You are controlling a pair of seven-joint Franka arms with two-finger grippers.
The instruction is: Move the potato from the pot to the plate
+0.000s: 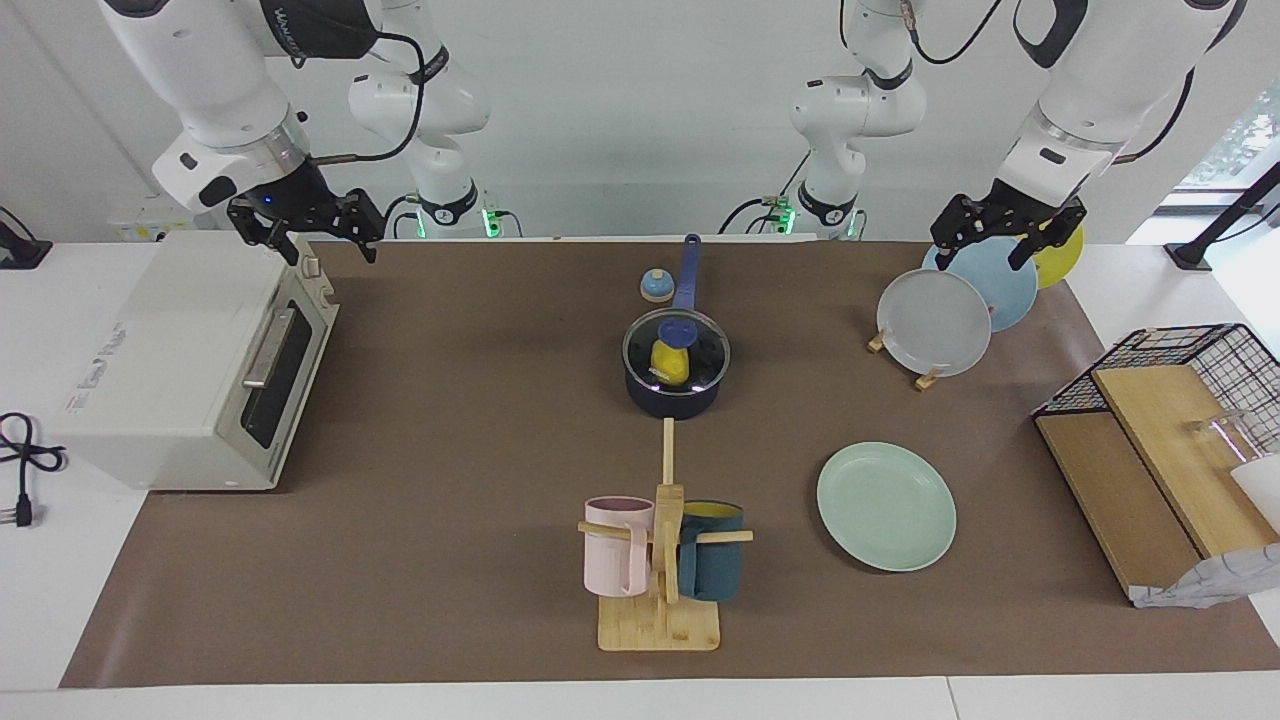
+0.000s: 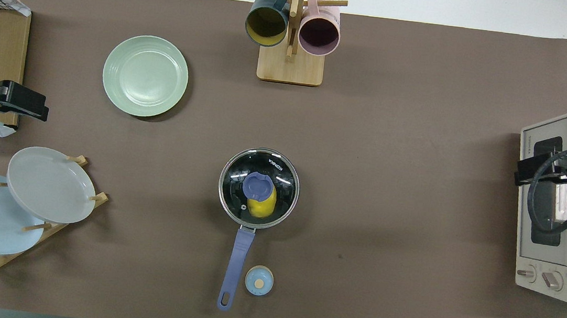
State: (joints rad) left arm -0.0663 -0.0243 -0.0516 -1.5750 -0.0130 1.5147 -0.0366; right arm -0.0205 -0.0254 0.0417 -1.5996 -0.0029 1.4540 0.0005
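Observation:
The pot (image 1: 672,402) is dark navy with a long blue handle (image 2: 237,259) and stands mid-table. A glass lid (image 1: 704,338) with a blue knob (image 2: 256,186) sits on it. The yellow potato (image 1: 670,364) lies inside and shows through the glass in the overhead view (image 2: 263,207) too. The mint-green plate (image 1: 886,506) lies empty, farther from the robots and toward the left arm's end (image 2: 145,75). My left gripper (image 1: 990,255) is open and empty, up near the plate rack. My right gripper (image 1: 330,250) is open and empty, up over the toaster oven's edge.
A rack (image 1: 930,378) holds a grey plate (image 1: 933,322), a light blue plate (image 1: 1000,285) and a yellow plate (image 1: 1062,262). A mug tree (image 1: 665,560) bears a pink mug (image 1: 615,545) and a teal mug (image 1: 712,560). Also here are a toaster oven (image 1: 160,370), a small blue timer (image 1: 656,286) and a wire basket (image 1: 1190,400).

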